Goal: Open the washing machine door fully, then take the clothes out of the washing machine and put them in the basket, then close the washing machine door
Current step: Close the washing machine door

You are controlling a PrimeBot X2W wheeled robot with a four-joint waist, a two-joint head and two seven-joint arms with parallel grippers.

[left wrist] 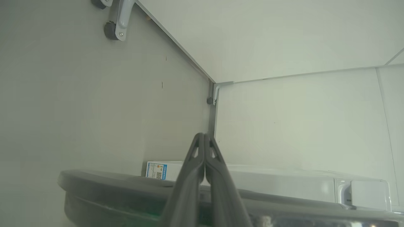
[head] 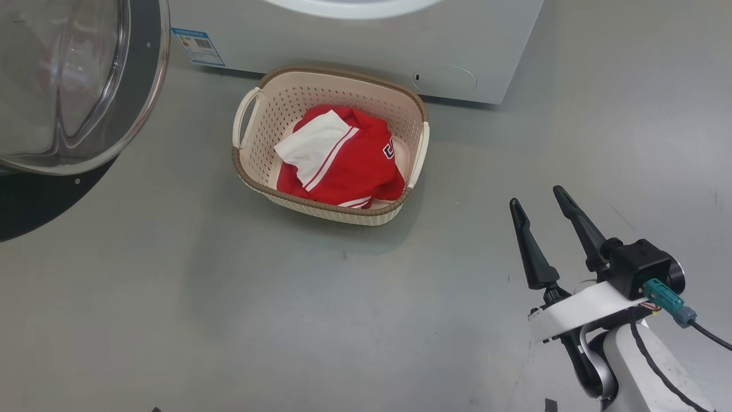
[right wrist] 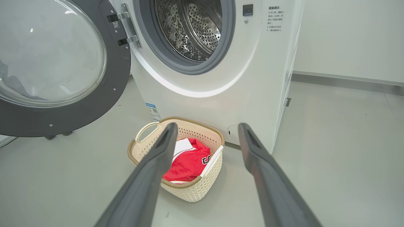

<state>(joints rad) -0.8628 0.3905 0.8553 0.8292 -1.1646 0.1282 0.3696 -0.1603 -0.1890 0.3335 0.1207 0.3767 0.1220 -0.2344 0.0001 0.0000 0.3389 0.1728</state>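
Note:
The red and white clothes (head: 343, 157) (right wrist: 188, 159) lie bunched in the cream basket (head: 246, 166) (right wrist: 192, 190) on the floor in front of the white washing machine (head: 366, 40) (right wrist: 221, 94). Its steel drum (right wrist: 195, 28) shows bare. The washing machine door (head: 74, 86) (right wrist: 56, 66) stands swung wide to the left. My right gripper (head: 536, 201) (right wrist: 206, 127) hangs open and empty, right of the basket. My left gripper (left wrist: 204, 136) is shut on nothing, its fingers lying just above the door's dark rim (left wrist: 104, 184).
Grey floor (head: 229, 315) spreads around the basket. A white wall and baseboard (right wrist: 347, 82) run right of the machine. White panels with small castors (left wrist: 112, 30) stand behind the door's side.

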